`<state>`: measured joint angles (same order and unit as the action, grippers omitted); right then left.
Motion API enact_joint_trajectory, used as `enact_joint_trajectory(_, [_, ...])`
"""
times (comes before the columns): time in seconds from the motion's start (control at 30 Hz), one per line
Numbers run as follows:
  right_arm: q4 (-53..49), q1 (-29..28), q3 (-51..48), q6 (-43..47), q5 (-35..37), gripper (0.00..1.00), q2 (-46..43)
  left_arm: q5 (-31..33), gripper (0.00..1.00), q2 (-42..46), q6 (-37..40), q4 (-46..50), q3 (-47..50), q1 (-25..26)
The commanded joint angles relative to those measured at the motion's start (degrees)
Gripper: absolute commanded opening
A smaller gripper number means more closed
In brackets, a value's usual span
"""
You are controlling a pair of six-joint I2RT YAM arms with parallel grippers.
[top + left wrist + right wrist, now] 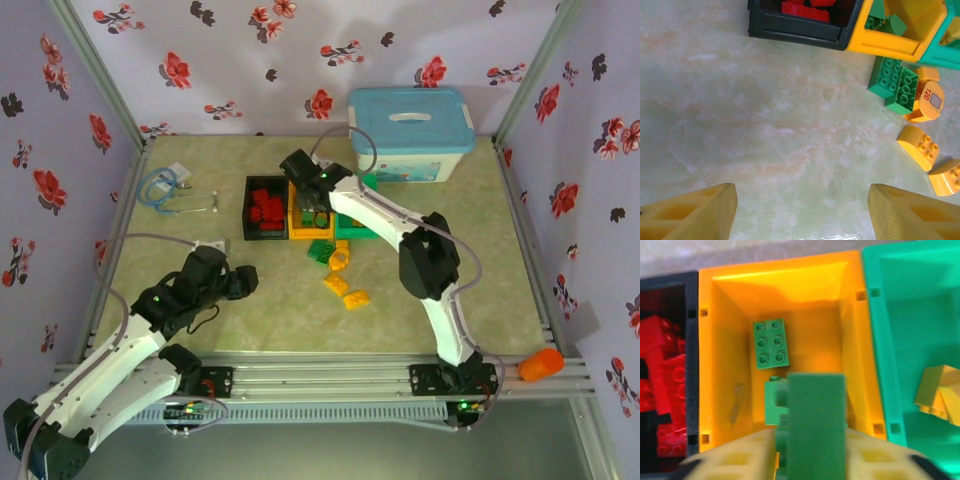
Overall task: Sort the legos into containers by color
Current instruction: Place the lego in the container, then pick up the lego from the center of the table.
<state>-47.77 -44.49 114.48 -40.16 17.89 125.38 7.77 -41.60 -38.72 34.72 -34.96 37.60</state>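
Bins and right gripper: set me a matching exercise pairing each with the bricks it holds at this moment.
Holders:
1. black bin
2. orange bin
3. green bin
4. right gripper

Contents:
A. yellow bricks
B. gripped green brick
C. red bricks
D. loose green bricks lying in a bin

Pairs: 1-C, 2-D, 3-A, 4-B

White box with light-blue lid [408, 135] at back, possibly a stethoscope [176, 190] at left, orange object [541, 365] front-right

Blurred green brick [815, 425], bottom cropped
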Motion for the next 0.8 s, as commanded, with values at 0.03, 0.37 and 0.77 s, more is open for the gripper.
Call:
enact_joint_trajectory(0.03, [-10.05,0.12,10.78,5.76,2.26,0.65,0.78,1.81,0.7,-0.04,-1.46,1.42,-0.74,1.91])
enact_joint_trajectory(0.37, [-1.15,-2.41,-13.65,7.15,3.19,0.75,-23.72,1.55,0.71,-6.02,0.34,-2.86,-2.92,4.56])
enact_joint_trajectory(0.77, [20.07,-4.77,-58.51,12.01,-17.91,0.73,-42.35,-1.08,0.7,-13.54,0.75,-10.13,-2.43,4.71])
